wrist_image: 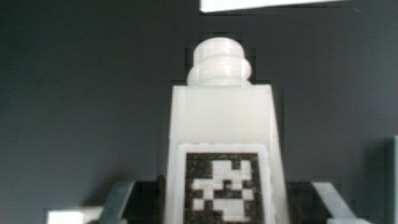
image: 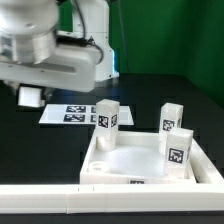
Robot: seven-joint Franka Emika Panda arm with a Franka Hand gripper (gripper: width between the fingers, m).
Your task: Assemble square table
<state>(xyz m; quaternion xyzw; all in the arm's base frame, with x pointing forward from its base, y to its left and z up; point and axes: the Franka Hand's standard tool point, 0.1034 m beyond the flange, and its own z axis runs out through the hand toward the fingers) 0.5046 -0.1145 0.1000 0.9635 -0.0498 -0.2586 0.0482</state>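
— Tabletop (image: pixel 128 160) first: where does it lie?

— Lower centre of the exterior view, a white square tray with a raised rim, flat on the dark table (image: pixel 150 95), its near edge against the long white border bar (image: pixel 60 199) that runs along the bottom of the frame.

— And the legs?

— Three short tagged legs stand upright in it, long axes vertical: one leg (image: pixel 107 121) at the back-left corner, a second leg (image: pixel 172 119) at the back right, a third leg (image: pixel 179 152) at the front right.

— Anything behind?

— The marker board (image: pixel 68 114) lies flat, left of centre, behind the tray. The arm (image: pixel 45 45) fills the upper left of that frame.

— The gripper?

— In the wrist view, the gripper (wrist_image: pixel 221 197) sits at the bottom edge, dark fingers (wrist_image: pixel 128 196) on either side of a fourth leg (wrist_image: pixel 224 120). The leg's long axis runs up the frame, its rounded peg pointing to the top, its tag low between the jaws.

— Clamped on it?

— The jaws sit close on both sides of the leg, holding it.
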